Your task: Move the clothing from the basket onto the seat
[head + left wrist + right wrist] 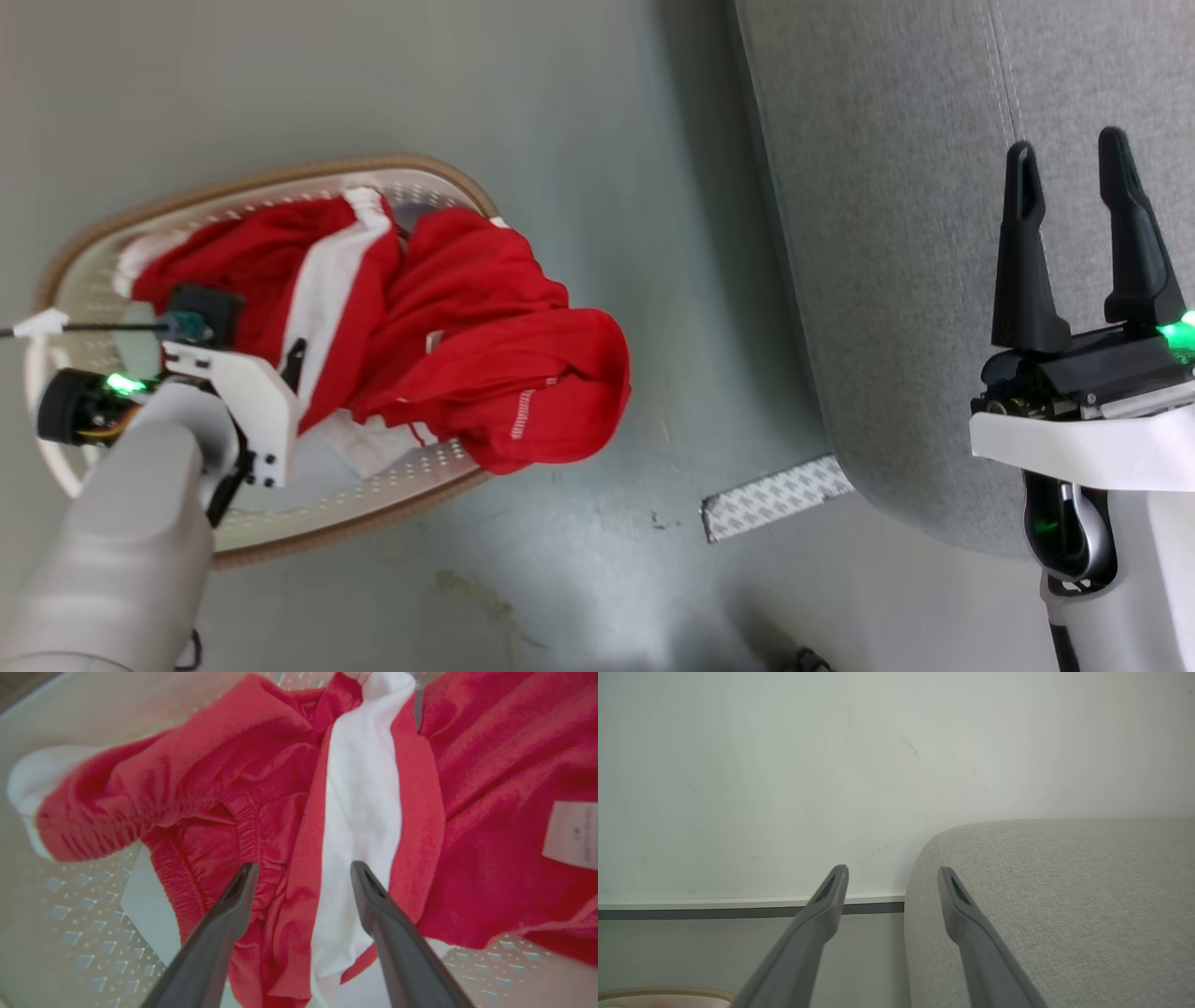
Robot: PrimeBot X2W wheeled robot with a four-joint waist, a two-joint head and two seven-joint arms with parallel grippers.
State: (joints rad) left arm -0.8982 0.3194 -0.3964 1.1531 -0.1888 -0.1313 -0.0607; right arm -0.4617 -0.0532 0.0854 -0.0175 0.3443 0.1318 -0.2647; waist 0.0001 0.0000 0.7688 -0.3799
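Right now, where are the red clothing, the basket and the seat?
Red clothing (551, 392): head view, on the fold draped over the rim.
Basket (411, 471): head view, on its perforated near wall.
Seat (896, 280): head view, on its grey fabric top.

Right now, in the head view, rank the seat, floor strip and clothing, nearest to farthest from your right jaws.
1. Seat, far right, right under them.
2. Floor strip, lower middle, at the seat's corner.
3. Clothing, left, spilling over the basket.
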